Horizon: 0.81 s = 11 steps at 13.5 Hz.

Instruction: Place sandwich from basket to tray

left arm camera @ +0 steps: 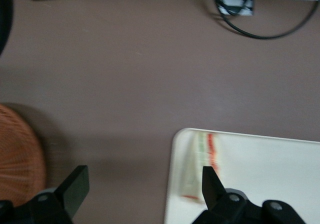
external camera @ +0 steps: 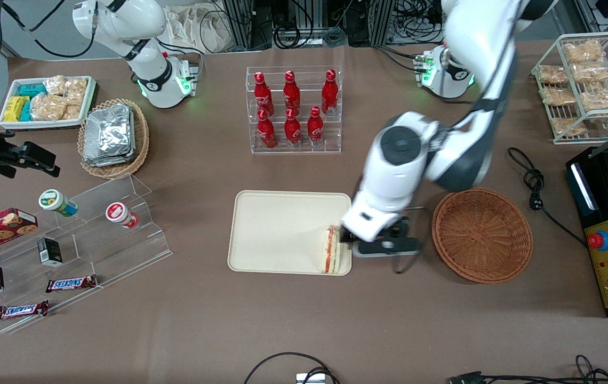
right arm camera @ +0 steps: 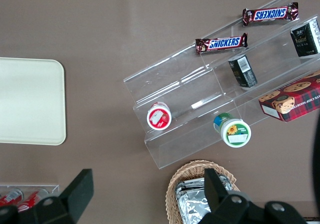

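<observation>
The cream tray point(external camera: 282, 232) lies at the middle of the table, bare except for the sandwich point(external camera: 331, 249), which stands on its cut edge at the tray's corner nearest the working arm, tight against the rim. Beside the tray, toward the working arm's end, the reddish-brown wicker basket point(external camera: 482, 234) sits with nothing in it, so the transfer looks done. The gripper point(external camera: 348, 239) hangs above that tray corner; in the wrist view its fingers point(left arm camera: 210, 183) are spread wide, one over the tray beside the wedge and the other out over the bare table, and nothing is held between them. That view is smeared (the arm seems to be in motion), so I cannot say for sure whether the nearer finger touches the wrapper.

The risk from here is the wedge itself: it stands narrow and upright at the very rim, and a knock could tip it flat, or push it off the tray onto the table.

Of the other containers, the clear rack farther from the camera holds six red cola bottles point(external camera: 292, 109), the tan basket point(external camera: 141, 136) toward the parked arm's end holds silver foil packs, and the small white tray point(external camera: 8, 124) beside it holds snack packets.
</observation>
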Motion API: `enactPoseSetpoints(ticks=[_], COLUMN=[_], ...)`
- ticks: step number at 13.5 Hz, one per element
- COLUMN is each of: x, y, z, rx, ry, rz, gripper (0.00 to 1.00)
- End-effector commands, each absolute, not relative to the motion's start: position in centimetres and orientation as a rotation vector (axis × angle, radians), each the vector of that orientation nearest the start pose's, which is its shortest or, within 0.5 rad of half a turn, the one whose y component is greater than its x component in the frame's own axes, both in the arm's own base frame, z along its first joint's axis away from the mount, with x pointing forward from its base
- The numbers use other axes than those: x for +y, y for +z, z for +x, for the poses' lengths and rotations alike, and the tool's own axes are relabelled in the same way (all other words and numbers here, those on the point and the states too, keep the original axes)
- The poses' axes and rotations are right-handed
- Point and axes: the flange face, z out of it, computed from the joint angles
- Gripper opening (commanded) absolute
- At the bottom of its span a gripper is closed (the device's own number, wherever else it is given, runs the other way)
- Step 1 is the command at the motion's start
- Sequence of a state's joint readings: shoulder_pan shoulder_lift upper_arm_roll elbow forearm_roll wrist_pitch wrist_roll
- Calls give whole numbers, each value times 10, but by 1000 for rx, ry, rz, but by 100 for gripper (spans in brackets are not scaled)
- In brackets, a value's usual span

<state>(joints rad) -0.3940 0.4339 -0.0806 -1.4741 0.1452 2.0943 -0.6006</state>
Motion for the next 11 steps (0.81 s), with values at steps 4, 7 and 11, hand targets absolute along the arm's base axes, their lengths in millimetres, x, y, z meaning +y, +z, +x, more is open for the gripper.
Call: enactPoseSetpoints(ticks=[4, 7, 11], x=[-146, -104, -99], y=[548, 560, 556], z=[579, 553, 555], rx=[-16, -58, 15], ry=[-85, -76, -56], rz=[-3105, -3133, -3152], gripper=[100, 100, 100])
